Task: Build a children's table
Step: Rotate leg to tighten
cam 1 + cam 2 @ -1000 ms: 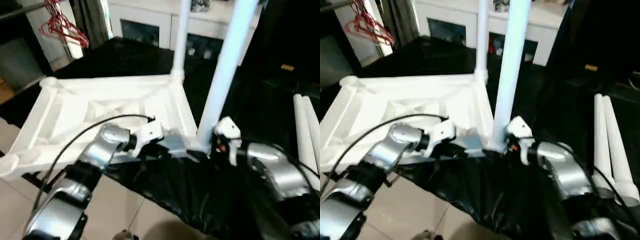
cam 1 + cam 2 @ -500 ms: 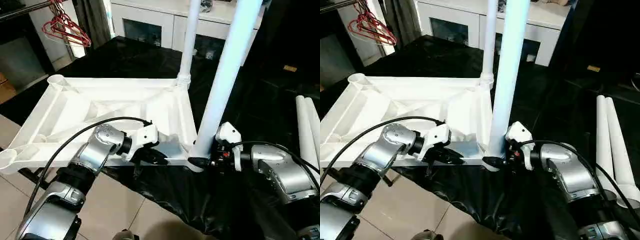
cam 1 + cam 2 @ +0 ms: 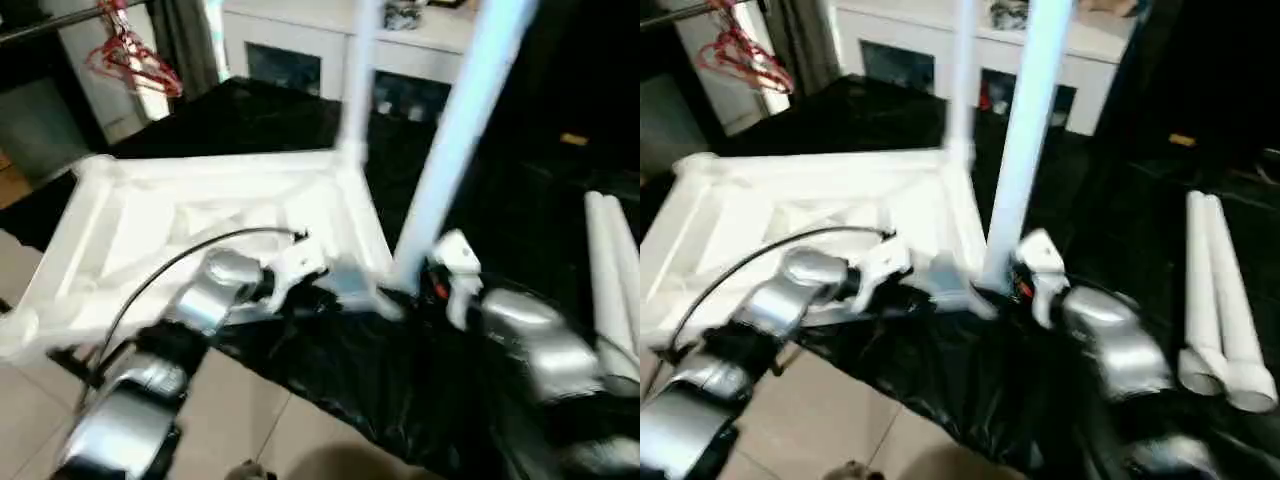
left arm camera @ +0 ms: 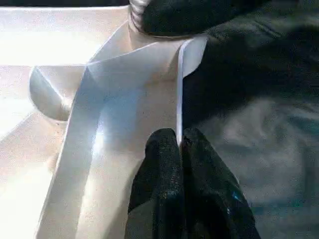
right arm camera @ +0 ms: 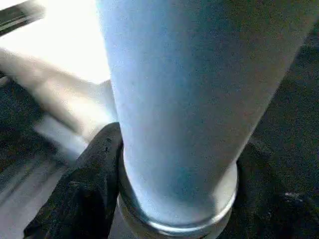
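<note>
The white table top (image 3: 190, 215) lies upside down on black sheeting, ribs up. One white leg (image 3: 352, 80) stands in its far right corner socket. A second leg (image 3: 455, 140) rises from the near right corner, leaning a little to the right. My left gripper (image 3: 345, 292) is shut on the top's near rim (image 4: 178, 107), one finger (image 4: 159, 164) on each side of the thin wall. My right gripper (image 3: 412, 290) is shut on the foot of the near leg (image 5: 184, 99), a black finger (image 5: 87, 189) pressed against it. Two loose legs (image 3: 610, 270) lie at the right.
Black sheeting (image 3: 400, 400) covers the work surface and hangs over its near edge above a tiled floor (image 3: 250, 420). A white cabinet with glass doors (image 3: 290, 50) stands behind. Red hangers (image 3: 130, 60) hang at the far left.
The head views have shifted and blurred, so the camera moved. Both grippers keep the same holds, on the rim and on the near leg's foot.
</note>
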`<state>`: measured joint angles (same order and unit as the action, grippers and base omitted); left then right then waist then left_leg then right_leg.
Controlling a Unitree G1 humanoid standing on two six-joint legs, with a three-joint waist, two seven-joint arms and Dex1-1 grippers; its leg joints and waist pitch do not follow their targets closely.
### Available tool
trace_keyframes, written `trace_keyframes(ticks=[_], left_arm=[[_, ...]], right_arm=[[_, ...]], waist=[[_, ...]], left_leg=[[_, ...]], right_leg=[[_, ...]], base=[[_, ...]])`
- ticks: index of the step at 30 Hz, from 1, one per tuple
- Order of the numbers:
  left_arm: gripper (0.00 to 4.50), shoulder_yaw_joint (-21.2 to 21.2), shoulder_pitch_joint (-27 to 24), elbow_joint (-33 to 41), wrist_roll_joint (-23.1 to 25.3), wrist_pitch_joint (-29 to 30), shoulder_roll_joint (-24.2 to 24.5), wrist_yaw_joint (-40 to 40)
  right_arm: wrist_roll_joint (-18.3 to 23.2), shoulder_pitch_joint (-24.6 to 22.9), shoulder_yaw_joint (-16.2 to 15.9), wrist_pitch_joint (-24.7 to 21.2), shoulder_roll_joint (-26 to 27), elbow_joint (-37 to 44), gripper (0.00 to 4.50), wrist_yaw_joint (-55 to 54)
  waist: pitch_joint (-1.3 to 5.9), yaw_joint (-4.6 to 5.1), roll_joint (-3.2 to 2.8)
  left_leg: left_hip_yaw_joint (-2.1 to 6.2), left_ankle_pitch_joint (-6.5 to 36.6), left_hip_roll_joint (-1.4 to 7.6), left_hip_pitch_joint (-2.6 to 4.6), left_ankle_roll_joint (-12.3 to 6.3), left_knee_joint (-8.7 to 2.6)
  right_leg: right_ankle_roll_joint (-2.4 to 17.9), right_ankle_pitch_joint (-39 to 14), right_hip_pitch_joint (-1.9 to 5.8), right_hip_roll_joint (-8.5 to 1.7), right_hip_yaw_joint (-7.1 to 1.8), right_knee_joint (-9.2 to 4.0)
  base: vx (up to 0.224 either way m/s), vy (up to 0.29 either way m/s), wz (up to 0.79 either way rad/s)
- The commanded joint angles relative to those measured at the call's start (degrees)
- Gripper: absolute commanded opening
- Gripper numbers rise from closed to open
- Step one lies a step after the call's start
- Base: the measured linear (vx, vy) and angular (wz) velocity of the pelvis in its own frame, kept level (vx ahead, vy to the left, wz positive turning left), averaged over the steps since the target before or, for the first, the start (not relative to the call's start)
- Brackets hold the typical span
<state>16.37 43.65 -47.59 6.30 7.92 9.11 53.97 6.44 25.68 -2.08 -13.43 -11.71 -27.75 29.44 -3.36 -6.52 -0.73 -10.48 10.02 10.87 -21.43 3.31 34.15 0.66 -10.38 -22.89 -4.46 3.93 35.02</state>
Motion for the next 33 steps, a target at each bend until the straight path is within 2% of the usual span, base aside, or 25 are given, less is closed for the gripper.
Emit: trace_keyframes(ticks=[1, 4, 5, 7, 11, 12, 15, 19, 20, 21, 23, 27, 31, 32, 33], left_arm=[[0.00, -2.44, 3.02, -1.12, -0.37, -0.09, -2.25, -8.72], [0.00, -2.43, 3.72, -2.58, -0.07, -1.19, -3.33, -11.18], [0.00, -2.31, 3.74, -2.68, -0.06, -1.48, -3.56, -11.15], [0.00, -1.75, 3.60, -2.61, 0.10, -2.64, -3.82, -10.28], [0.00, -1.00, 2.86, -2.25, 0.08, -5.82, -3.44, -6.28], [0.00, -0.87, 2.74, -2.21, 0.00, -6.28, -3.32, -5.81], [0.00, -0.40, 1.59, -0.72, -1.03, -7.50, -2.38, -2.45], [0.00, 0.60, -0.61, 2.74, -2.24, -8.33, -0.40, 3.58], [0.00, 1.35, -1.85, 4.78, -2.62, -8.91, 1.07, 7.15], [0.00, 1.52, -2.10, 5.17, -2.62, -9.04, 1.42, 7.85], [0.00, 1.89, -2.69, 6.22, -2.76, -9.13, 2.35, 9.64], [0.00, 2.66, -4.15, 8.99, -3.40, -8.94, 4.96, 14.80], [0.00, 3.14, -5.27, 11.18, -3.72, -8.41, 7.22, 18.26], [0.00, 3.23, -5.60, 11.80, -3.80, -8.40, 7.78, 19.21], [0.00, 3.23, -5.86, 12.29, -3.81, -8.35, 8.11, 19.88]], right_arm=[[-1.35, -0.25, -2.49, -0.79, 3.26, -4.04, 2.70, -4.87], [-2.07, 1.02, -2.26, 0.40, 5.10, -5.86, 2.70, -7.55], [-2.01, 1.29, -2.09, 0.55, 5.63, -5.99, 2.70, -7.92], [-2.02, 1.64, -1.93, 1.23, 6.27, -5.95, 3.25, -8.03], [-2.19, 1.93, -1.87, 2.15, 5.46, -6.03, 3.52, -5.53], [-2.16, 2.02, -1.90, 2.39, 5.23, -6.24, 3.81, -5.51], [-1.94, 1.49, -3.29, 2.72, 2.89, -4.86, 3.85, -0.73], [-1.47, 0.20, -4.81, 3.62, -0.79, -1.59, 3.85, 6.73], [-0.49, -0.76, -5.35, 3.93, -2.88, 0.77, 3.85, 11.51], [-0.25, -1.02, -5.47, 3.97, -3.39, 1.35, 3.85, 12.73], [0.20, -1.73, -5.96, 4.04, -4.84, 2.85, 3.85, 15.80], [2.03, -3.59, -7.30, 3.52, -8.86, 7.20, 3.85, 23.16], [4.91, -5.61, -8.16, 1.00, -12.41, 11.95, 3.85, 30.05], [5.43, -6.17, -8.29, 0.35, -13.45, 13.15, 3.85, 31.82], [5.66, -6.51, -8.30, 0.02, -14.09, 13.85, 3.85, 32.98]], waist=[[3.65, 0.22, 0.54], [3.65, 0.10, 0.58], [3.73, 0.14, 0.44], [3.80, 0.15, 0.47], [3.89, 0.24, 0.44], [3.95, 0.21, 0.46], [3.96, 0.19, 0.35], [4.10, -0.05, 0.54], [4.18, -0.17, 0.54], [4.13, -0.14, 0.36], [4.14, -0.19, 0.37], [4.05, -0.21, 0.46], [4.02, -0.47, 0.47], [3.96, -0.45, 0.73], [3.93, -0.63, 0.49]], left_leg=[[1.29, 15.99, 1.98, 1.32, 1.15, -4.48], [1.20, 16.31, 2.02, 1.37, 0.16, -4.47], [1.27, 15.78, 2.07, 1.11, 0.04, -4.58], [1.28, 15.48, 2.14, 1.01, -0.22, -4.64], [1.26, 14.72, 2.20, 0.77, -0.57, -4.67], [1.15, 14.22, 2.19, 0.85, -0.67, -4.56], [1.05, 13.67, 2.19, 0.88, -1.12, -4.50], [1.00, 11.92, 2.28, 0.59, -2.41, -4.29], [1.04, 10.82, 2.38, 0.59, -2.64, -4.27], [0.90, 10.64, 2.46, 0.58, -3.27, -4.20], [0.88, 10.56, 2.52, 0.56, -3.49, -4.19], [0.91, 11.10, 2.64, 0.51, -3.48, -4.26], [0.73, 11.43, 2.70, 0.65, -3.97, -4.10], [0.73, 11.23, 2.68, 0.54, -4.02, -4.19], [0.77, 11.67, 2.79, 0.69, -3.81, -4.21]], right_leg=[[8.52, -25.01, 2.13, -4.66, -2.31, -5.85], [7.96, -24.57, 2.03, -4.63, -2.55, -6.10], [8.10, -23.25, 2.21, -4.56, -2.53, -5.82], [8.50, -21.22, 2.33, -4.54, -2.56, -5.62], [9.20, -18.25, 2.60, -4.50, -2.61, -5.23], [9.56, -17.19, 2.53, -4.49, -2.68, -5.17], [10.39, -15.65, 2.61, -4.44, -2.69, -5.02], [10.78, -13.57, 2.97, -4.60, -2.73, -4.75], [11.15, -12.00, 3.10, -4.49, -2.67, -4.53], [11.70, -10.92, 2.86, -4.40, -2.72, -4.42], [12.40, -10.16, 2.92, -4.36, -2.67, -4.22], [12.71, -10.52, 2.99, -4.38, -2.63, -4.16], [12.81, -10.92, 2.86, -4.32, -2.73, -4.17], [12.66, -11.42, 2.88, -4.28, -2.66, -4.25], [12.56, -12.54, 2.72, -4.39, -2.67, -4.33]], base=[[0.000, 0.000, 0.00], [0.000, 0.000, 0.00], [0.000, 0.000, 0.00], [0.000, 0.000, 0.00], [0.000, 0.000, 0.00], [0.000, 0.000, 0.00], [0.000, 0.000, 0.00], [0.000, 0.000, 0.00], [0.000, 0.000, 0.00], [0.000, 0.000, 0.00], [0.000, 0.000, 0.00], [0.000, 0.000, 0.00], [0.000, 0.000, 0.00], [0.000, 0.000, 0.00], [0.000, 0.000, 0.00]])
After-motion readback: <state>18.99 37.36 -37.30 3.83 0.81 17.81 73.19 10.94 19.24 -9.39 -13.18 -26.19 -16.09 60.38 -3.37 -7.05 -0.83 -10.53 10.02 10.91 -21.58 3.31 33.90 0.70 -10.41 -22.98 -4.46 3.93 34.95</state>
